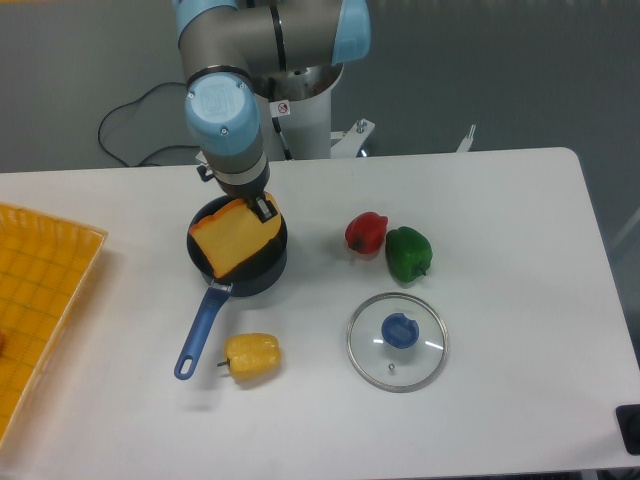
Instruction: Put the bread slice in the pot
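The bread slice (234, 238), pale yellow with an orange crust edge, lies tilted over the pot (262, 270), covering most of its opening. The pot is dark with a long blue handle (200, 332) pointing to the front left. My gripper (262, 207) hangs directly over the pot's far rim, its fingertips at the bread's upper right edge. The arm hides most of the fingers, so I cannot tell whether they still pinch the slice.
A yellow bell pepper (252, 357) lies in front of the pot. A red pepper (366, 232) and a green pepper (408, 253) sit to the right. A glass lid with a blue knob (397, 341) lies front right. A yellow tray (35, 300) is at the left edge.
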